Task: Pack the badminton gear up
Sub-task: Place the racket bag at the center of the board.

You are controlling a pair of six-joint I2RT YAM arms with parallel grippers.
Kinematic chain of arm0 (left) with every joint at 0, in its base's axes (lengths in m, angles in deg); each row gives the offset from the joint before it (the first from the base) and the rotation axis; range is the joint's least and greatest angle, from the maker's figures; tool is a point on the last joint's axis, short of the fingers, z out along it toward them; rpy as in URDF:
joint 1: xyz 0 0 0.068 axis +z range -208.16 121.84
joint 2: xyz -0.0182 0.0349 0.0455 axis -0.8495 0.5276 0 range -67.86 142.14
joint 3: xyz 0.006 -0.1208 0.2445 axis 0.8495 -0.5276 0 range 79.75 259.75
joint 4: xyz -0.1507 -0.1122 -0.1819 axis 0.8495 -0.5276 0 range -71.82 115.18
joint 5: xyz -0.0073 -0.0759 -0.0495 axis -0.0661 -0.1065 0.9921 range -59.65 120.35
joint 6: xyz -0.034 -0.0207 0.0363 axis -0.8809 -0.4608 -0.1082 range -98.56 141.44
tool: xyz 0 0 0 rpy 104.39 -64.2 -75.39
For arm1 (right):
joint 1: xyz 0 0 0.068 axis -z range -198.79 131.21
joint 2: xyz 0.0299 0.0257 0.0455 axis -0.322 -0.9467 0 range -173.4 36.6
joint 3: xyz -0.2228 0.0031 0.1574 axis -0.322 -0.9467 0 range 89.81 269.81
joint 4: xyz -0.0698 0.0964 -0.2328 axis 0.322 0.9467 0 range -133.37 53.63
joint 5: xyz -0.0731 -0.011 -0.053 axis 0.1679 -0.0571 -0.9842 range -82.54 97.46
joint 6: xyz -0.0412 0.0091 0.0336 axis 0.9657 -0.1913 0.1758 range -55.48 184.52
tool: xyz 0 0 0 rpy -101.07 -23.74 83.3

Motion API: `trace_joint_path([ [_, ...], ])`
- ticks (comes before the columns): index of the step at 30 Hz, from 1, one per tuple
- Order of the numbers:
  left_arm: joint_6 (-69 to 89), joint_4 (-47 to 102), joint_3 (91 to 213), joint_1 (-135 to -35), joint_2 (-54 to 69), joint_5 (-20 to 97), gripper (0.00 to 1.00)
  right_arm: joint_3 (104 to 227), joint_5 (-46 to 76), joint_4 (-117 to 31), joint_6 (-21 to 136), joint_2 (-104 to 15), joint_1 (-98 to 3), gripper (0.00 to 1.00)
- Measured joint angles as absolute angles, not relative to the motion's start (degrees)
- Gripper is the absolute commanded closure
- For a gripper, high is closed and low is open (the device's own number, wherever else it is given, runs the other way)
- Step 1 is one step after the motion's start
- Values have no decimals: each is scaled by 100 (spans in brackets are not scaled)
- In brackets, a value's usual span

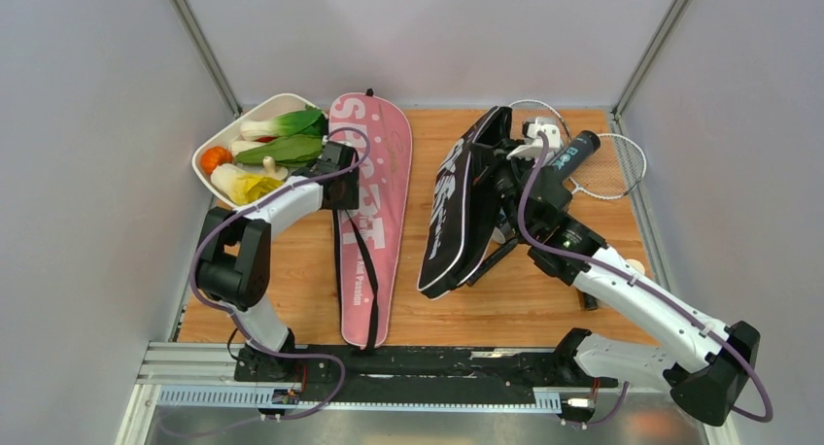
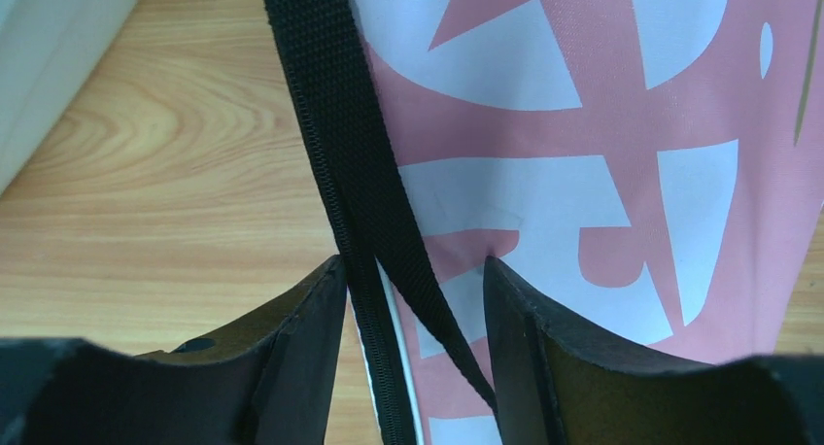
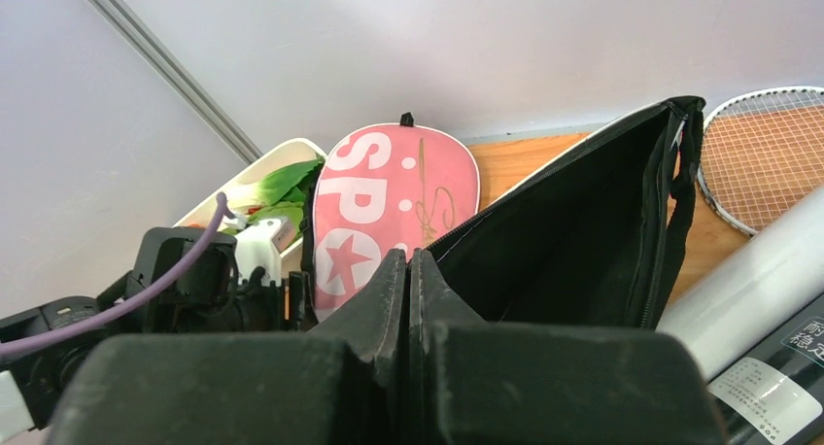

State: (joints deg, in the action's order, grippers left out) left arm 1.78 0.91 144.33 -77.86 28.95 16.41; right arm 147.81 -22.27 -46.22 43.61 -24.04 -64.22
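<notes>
On the left half of the wooden table (image 1: 301, 299), lying flat: pink "SPORT" cover (image 1: 381, 173), round end toward the back wall, narrow end toward the arm bases, black strap (image 1: 356, 251) trailing along its length. Down at that cover's left edge near the round end, left gripper (image 1: 340, 185), fingers (image 2: 311, 338) spread apart. Nothing clamped, only straddling the strap and the zipper line beside it (in the wrist view, strap slanting through the gap and ending against one finger low down). Just left of this gripper, white dish (image 1: 225, 129) of vegetables (image 1: 282, 139), close to the pink cover's edge.

On the right half: black "SPORT" cover (image 1: 457, 222) tipped up on its edge, mouth gaping toward the right. At that mouth, right gripper (image 1: 503, 188), fingers pressed tight together, the cover's zipped rim running straight down into the fingertips and pinched there. Beyond the right wrist, toward the back right corner: black tube (image 1: 575, 154) lying slantwise over the strung head of a racket (image 1: 622, 168). Alongside the black tube in the right wrist view, pale tube (image 3: 758, 280), the two side by side.
</notes>
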Motion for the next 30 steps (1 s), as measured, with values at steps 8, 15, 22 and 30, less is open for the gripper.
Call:
trace_joint_path([
  [8, 174, 756, 14507, -8081, 3343, 2402, 45, 14781, -2293, -4635, 4398, -2275, -6422, 100],
  [15, -32, 804, 14899, -8361, 3592, 2638, 43, 14777, -2310, -4686, 4525, -2290, -6422, 100],
  [22, -338, 47, 15932, -8151, 3337, 2345, 39, 14855, -2367, -5582, 5017, -2937, -6422, 100],
  [30, -526, -652, 17452, -7445, 2097, 2575, 36, 15970, -2332, -6705, 6016, -4139, -6419, 100],
])
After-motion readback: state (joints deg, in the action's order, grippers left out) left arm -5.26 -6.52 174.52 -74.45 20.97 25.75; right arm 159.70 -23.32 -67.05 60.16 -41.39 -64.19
